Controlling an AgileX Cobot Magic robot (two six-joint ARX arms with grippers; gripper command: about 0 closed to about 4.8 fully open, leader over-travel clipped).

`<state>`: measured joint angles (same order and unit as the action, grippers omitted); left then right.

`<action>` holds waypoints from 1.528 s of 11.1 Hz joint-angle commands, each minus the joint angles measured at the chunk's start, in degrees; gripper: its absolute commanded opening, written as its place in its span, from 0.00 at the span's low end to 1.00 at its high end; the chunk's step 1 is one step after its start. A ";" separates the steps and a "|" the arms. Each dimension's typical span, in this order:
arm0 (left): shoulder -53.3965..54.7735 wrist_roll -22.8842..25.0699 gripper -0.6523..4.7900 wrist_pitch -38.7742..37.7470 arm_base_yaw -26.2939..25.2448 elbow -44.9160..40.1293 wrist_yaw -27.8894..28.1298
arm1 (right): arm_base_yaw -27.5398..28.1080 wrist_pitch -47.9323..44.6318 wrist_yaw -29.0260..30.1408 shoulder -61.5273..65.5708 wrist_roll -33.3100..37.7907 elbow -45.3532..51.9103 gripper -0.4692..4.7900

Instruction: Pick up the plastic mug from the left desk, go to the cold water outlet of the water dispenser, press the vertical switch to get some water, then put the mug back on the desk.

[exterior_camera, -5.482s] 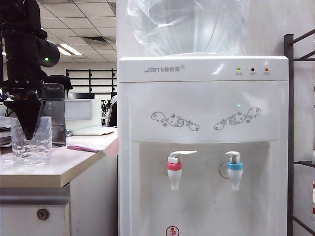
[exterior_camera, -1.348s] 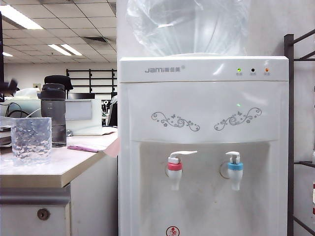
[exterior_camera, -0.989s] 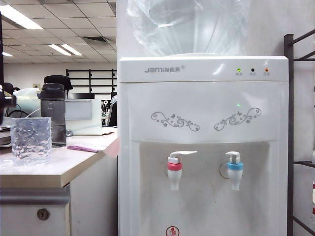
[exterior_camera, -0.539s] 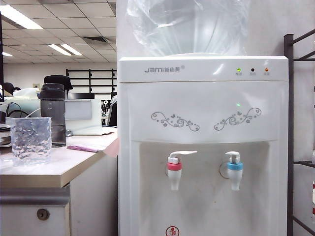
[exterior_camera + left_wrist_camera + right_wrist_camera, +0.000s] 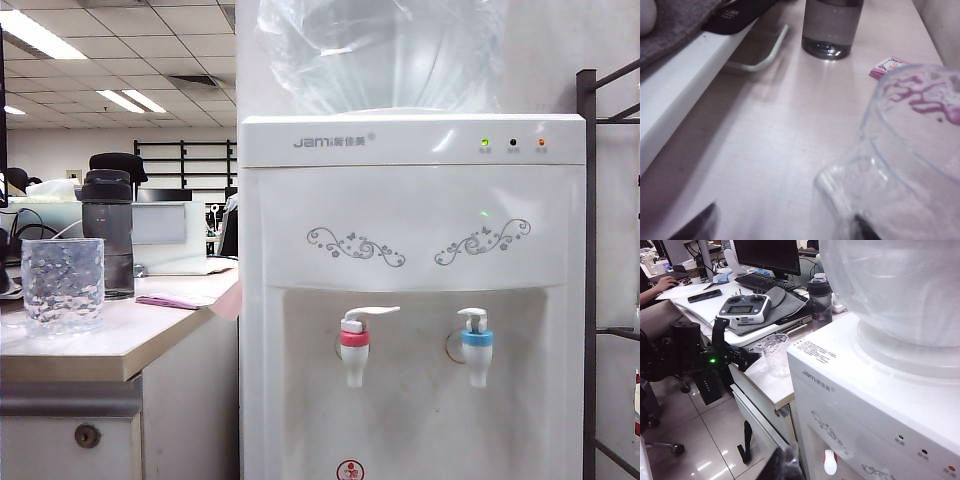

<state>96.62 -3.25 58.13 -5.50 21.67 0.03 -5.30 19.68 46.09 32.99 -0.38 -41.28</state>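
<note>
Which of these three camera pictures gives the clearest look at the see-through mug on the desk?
The exterior view: the plastic mug stands whole on the left desk, its dimpled wall sharp. The left wrist view shows it very close, blurred and cut off, mostly to the right of the open left gripper fingertips. The right wrist view shows it small, from above.

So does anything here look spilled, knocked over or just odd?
Nothing stands out. The plastic mug stands upright on the left desk beside the dark bottle, with no puddle visible. The left gripper is open beside the mug; the right gripper is by the water dispenser.
</note>
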 commanded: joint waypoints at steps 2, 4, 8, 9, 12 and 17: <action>5.62 -0.24 0.75 1.14 0.07 6.29 -0.28 | -0.09 -0.17 -0.07 -0.07 0.22 -0.26 0.08; 6.45 -0.26 0.75 1.11 0.07 7.45 -0.33 | -0.09 -0.17 -0.09 -0.07 0.22 -0.26 0.08; 6.80 -1.90 0.26 1.57 0.85 7.58 -5.22 | -0.09 -0.17 -0.09 -0.04 0.22 -0.26 0.08; 6.80 -1.90 0.20 1.55 1.40 7.58 -5.22 | -0.09 -0.15 -0.09 -0.04 0.22 -0.26 0.08; 6.80 -1.88 0.11 1.60 1.84 7.58 -5.18 | -0.09 0.04 -0.04 -0.04 0.35 -0.26 0.08; -8.28 -5.14 0.11 -5.77 1.84 7.54 -13.42 | -0.07 -0.39 0.11 -0.11 0.35 -0.26 0.08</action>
<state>90.26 -7.86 54.41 -3.68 29.10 -11.81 -5.30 20.34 46.11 32.97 -0.25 -41.28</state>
